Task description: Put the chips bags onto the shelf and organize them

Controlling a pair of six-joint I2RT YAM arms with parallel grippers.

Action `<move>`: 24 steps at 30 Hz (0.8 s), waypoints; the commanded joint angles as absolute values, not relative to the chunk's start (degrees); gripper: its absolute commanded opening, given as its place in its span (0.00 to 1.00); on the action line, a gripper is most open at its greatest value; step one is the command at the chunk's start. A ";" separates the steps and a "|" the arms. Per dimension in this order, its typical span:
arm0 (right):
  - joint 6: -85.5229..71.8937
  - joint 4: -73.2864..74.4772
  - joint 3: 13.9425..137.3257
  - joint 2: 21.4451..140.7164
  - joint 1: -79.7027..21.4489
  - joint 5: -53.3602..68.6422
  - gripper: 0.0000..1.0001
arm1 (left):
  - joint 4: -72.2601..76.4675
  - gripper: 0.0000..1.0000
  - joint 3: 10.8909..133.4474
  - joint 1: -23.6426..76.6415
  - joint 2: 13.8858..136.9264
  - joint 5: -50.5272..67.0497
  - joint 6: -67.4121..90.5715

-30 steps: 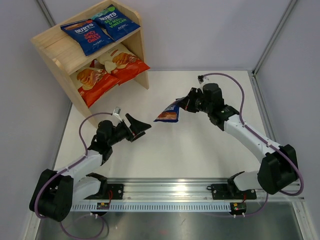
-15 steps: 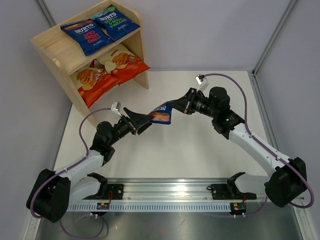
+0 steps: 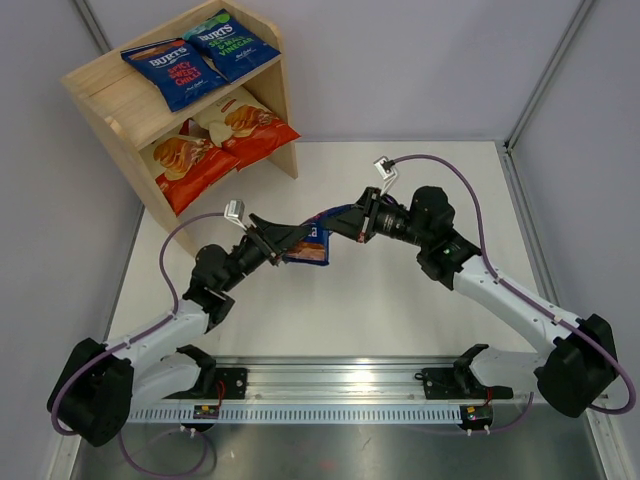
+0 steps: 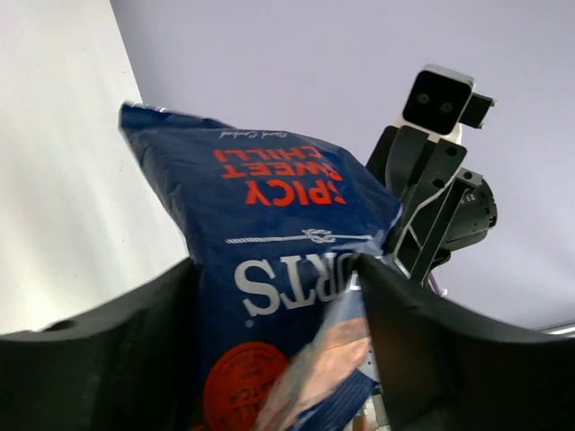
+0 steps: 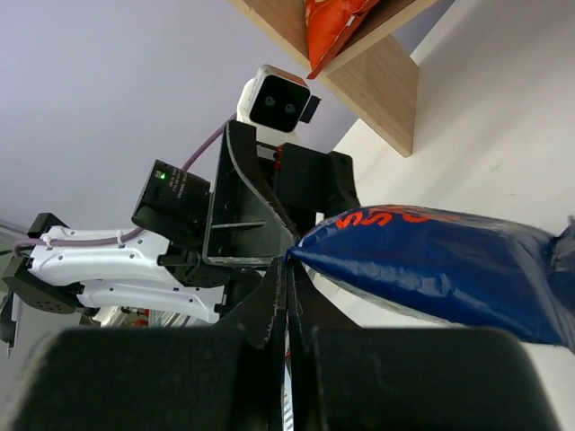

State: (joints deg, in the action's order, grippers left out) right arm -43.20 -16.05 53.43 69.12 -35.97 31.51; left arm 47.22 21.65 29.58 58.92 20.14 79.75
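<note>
A dark blue Burts bag with red "spicy sweet chilli" print hangs in the air between my two arms. My right gripper is shut on its sealed edge, as the right wrist view shows, with the bag sticking out to the right. My left gripper is open, with one jaw on each side of the bag's other end. The wooden shelf stands at the back left. Two Burts bags lie on its top tier and two Cassava bags on its lower tier.
The white table is walled in by grey panels at the back and sides. A metal rail with both arm bases runs along the near edge. The shelf's side panel shows in the right wrist view behind my left gripper.
My right arm has carried the blue bag leftward, and my left arm has reached toward it. The bag's free end now sits between the left gripper's open jaws.
</note>
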 commanded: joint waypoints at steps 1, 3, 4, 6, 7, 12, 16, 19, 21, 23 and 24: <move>-41.49 -20.30 52.47 67.50 -36.65 32.70 0.00 | 52.03 0.61 24.35 30.67 57.39 17.93 78.93; -41.13 -20.30 51.60 67.06 -36.56 32.35 0.00 | 51.07 0.47 24.08 30.67 55.99 17.49 77.61; -40.87 -20.30 51.24 66.54 -36.65 32.00 0.00 | 50.28 0.42 24.08 30.67 55.38 17.32 75.87; -40.43 -20.30 50.37 65.92 -36.65 31.64 0.00 | 48.78 0.28 23.91 30.67 53.54 16.44 73.92; -40.43 -20.22 50.10 65.22 -36.65 31.29 0.00 | 48.87 0.24 23.73 30.67 52.92 16.26 72.87; -41.39 -17.06 49.57 63.02 -36.56 28.66 0.37 | 47.55 0.16 24.34 31.11 48.61 15.73 60.23; -45.25 -12.23 48.69 59.78 -36.56 24.89 0.77 | 45.36 0.15 25.92 32.60 44.40 16.78 47.75; -49.03 -12.30 47.64 58.63 -36.56 24.35 0.94 | 44.83 0.15 26.54 34.00 42.81 19.33 39.13; -50.27 -13.26 47.72 58.62 -36.56 25.31 0.99 | 43.51 0.15 26.98 34.89 41.23 20.12 34.12; -53.08 -17.21 47.72 59.41 -36.56 28.03 0.99 | 43.42 0.15 27.07 36.29 40.35 21.35 30.86; -53.96 -18.44 48.25 60.37 -36.56 30.04 0.99 | 43.33 0.15 27.24 37.34 40.25 21.97 29.72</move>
